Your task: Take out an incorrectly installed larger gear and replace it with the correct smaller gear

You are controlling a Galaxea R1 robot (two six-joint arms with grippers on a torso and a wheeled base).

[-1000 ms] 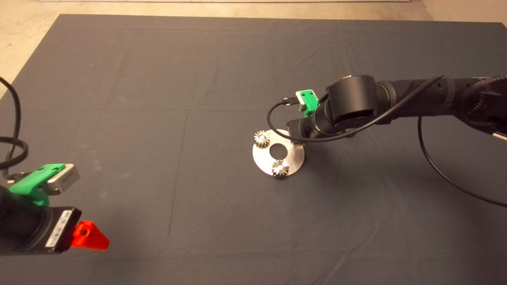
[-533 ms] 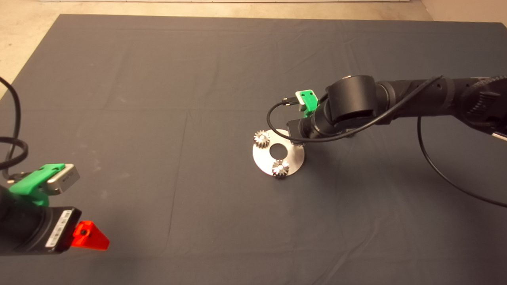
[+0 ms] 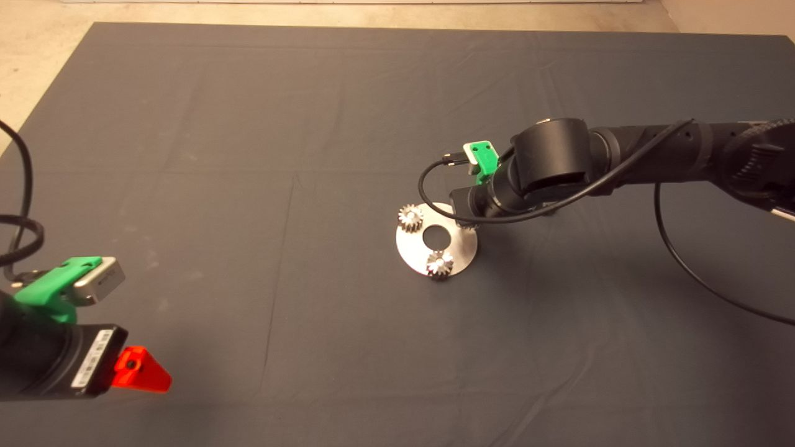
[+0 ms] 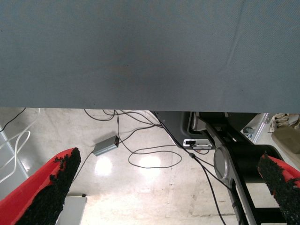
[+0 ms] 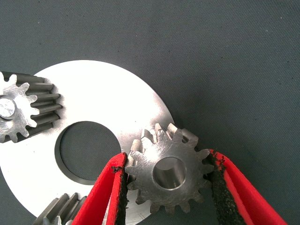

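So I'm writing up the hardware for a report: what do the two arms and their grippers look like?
Both arms are black and tubular with rounded joints. The right arm has a thin black cable looping alongside it and a green camera bracket at the wrist. The left gripper has red wedge-shaped fingers lined with rough black pads, a white label on its black body, and a green bracket holding a silver camera.

My red plastic fingers [image 5: 104, 197] carry rough, crumbly black pads. Between them sits the smaller gear [image 5: 168, 172], dull brushed steel, over a smooth satin metal disc [image 5: 112, 105] on matt woven cloth [image 5: 225, 61].
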